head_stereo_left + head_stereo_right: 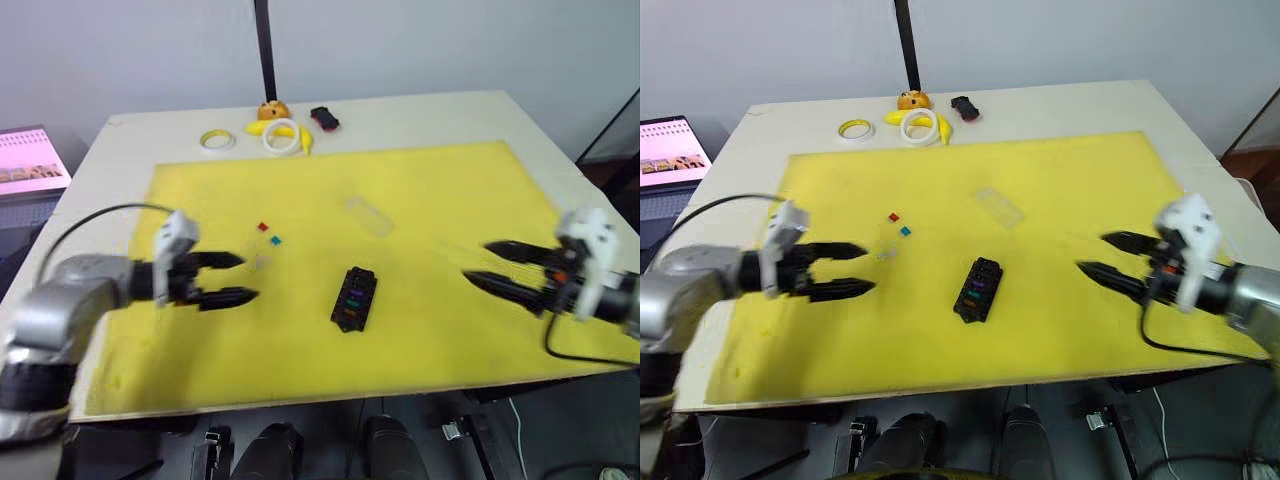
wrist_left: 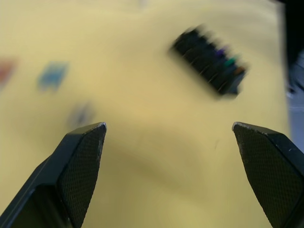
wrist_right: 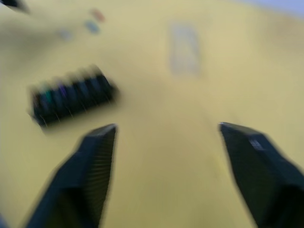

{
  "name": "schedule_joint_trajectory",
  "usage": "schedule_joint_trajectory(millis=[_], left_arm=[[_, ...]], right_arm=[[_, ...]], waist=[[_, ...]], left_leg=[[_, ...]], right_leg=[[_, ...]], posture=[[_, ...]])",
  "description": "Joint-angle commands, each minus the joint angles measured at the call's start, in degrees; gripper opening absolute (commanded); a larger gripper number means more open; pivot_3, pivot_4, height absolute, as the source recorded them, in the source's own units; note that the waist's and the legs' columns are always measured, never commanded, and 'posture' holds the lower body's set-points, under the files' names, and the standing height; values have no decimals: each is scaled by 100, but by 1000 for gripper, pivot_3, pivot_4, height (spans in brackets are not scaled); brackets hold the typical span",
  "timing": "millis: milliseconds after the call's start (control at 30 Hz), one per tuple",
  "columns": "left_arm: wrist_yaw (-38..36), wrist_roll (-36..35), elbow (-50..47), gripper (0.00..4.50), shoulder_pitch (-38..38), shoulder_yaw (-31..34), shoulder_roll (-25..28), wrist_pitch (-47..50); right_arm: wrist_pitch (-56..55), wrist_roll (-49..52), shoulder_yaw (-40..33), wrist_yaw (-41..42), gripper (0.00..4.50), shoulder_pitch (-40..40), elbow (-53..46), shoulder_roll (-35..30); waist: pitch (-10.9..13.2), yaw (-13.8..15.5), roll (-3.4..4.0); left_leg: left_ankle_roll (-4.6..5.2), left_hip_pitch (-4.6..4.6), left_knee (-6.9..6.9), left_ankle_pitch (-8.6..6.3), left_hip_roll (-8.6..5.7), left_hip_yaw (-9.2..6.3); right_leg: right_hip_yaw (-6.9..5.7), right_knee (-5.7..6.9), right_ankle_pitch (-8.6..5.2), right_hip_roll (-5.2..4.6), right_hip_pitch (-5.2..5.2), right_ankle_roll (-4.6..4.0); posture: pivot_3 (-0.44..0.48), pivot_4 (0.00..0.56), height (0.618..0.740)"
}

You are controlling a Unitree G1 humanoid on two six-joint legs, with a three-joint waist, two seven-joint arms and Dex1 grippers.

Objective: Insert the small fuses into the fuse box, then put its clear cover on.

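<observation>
The black fuse box lies in the middle of the yellow mat, with purple, teal and orange fuses seated in its slots. Loose on the mat to its left lie a red fuse, a teal fuse and a grey fuse. The clear cover rests flat behind the box. My left gripper hovers open left of the box, close to the grey fuse. My right gripper is open right of the box, holding nothing.
At the table's far edge sit a yellow tape ring, a white tape ring, yellow and orange toys and a small black-and-red gadget. A black pole rises behind them. A laptop stands off the table's left side.
</observation>
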Motion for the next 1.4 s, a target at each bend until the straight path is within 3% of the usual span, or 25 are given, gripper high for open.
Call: schedule_joint_trajectory(millis=[33, 167, 367, 567, 667, 1000, 1400], left_arm=[[188, -96, 66, 4500, 525, 815, 291, 59], [550, -432, 69, 4500, 681, 1201, 233, 468], [974, -919, -28, 4500, 466, 1167, 170, 1198], [1099, -1144, 736, 4500, -749, 281, 41, 2161], [1267, -1372, 1153, 4500, -1243, 259, -201, 2686], [2903, -1586, 2791, 4500, -2566, 1481, -1399, 3619], [4073, -1522, 4046, 4500, -3284, 2304, -2205, 3392]], right_arm=[[-295, -60, -662, 240, 4395, 305, 2, -65], [-490, -112, -686, 181, 4395, 404, 88, -12], [-395, 120, 64, -288, 4395, -399, 33, 63], [112, 1051, 1203, -783, 4395, -1470, -671, 414], [232, 1217, 1784, -1070, 4395, -1848, -991, 642], [11, 657, 3028, -1819, 4395, -2754, -858, 1220], [-232, -296, 3825, -2319, 4395, -3551, -179, 1843]], waist=[[0, 0, 0], [2, 63, 3], [3, 135, 4], [3, 111, 4], [3, 100, 4], [0, 103, -6], [-2, -12, -9]], left_leg=[[-1, 1, 5, 0, 1, 4], [-1, 18, 5, 0, 4, 12], [1, 18, 11, -2, 3, 12], [0, 16, 12, -2, 3, 10], [0, 11, 10, -2, 4, 9], [-2, -1, 19, -1, -2, 7], [-5, -7, 18, 0, -4, 3]], right_leg=[[1, 0, 0, -1, 2, 0], [2, -1, 0, -2, 22, 0], [5, -3, 0, -6, 24, 0], [3, -2, 0, -5, 21, 0], [3, -1, 0, -3, 13, 0], [2, 6, 1, -5, 1, 1], [2, 13, 1, -6, -11, 1]], posture=[[0, 150, 740], [0, 150, 740], [0, 150, 740], [0, 150, 740], [0, 150, 740], [0, 150, 740], [0, 150, 740]])
